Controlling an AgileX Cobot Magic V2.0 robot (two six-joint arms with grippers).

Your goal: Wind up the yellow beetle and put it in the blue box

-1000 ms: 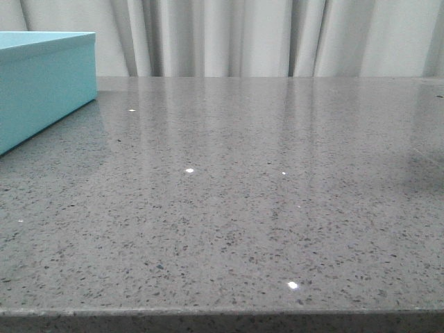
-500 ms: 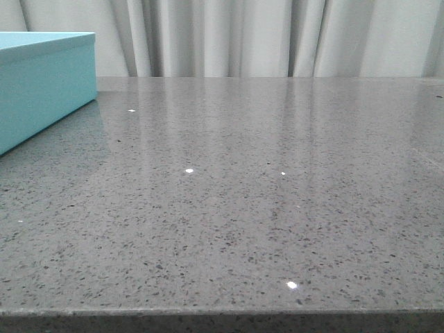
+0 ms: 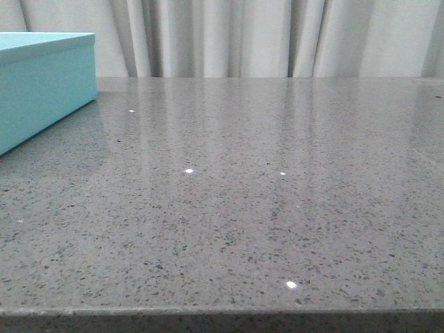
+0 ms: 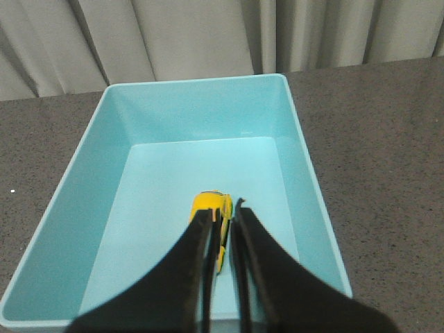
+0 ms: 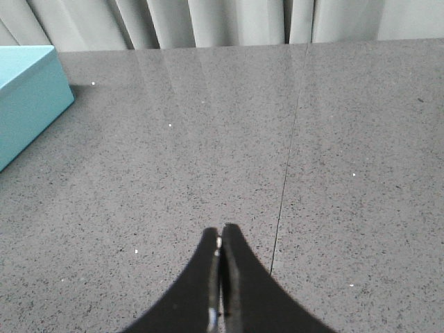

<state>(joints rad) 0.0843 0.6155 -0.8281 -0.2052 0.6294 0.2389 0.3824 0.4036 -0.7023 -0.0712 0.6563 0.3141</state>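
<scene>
The blue box (image 4: 201,111) stands open-topped on the grey table; it also shows at the far left in the front view (image 3: 41,83) and in the right wrist view (image 5: 24,97). On its floor lies the yellow beetle (image 4: 207,202), partly hidden behind my left fingers. My left gripper (image 4: 223,210) hangs over the box with its jaws a narrow gap apart; the car is wider than that gap and sits beyond the tips. Over bare table my right gripper (image 5: 221,230) is shut with nothing in it. Neither gripper shows in the front view.
The speckled grey table (image 3: 243,208) runs to its front edge at the bottom of the front view. A thin seam (image 5: 288,139) crosses the tabletop. Pale curtains (image 3: 243,35) hang behind the table.
A dark shadow at the right side of the table in the front view has faded away. The box has not moved.
</scene>
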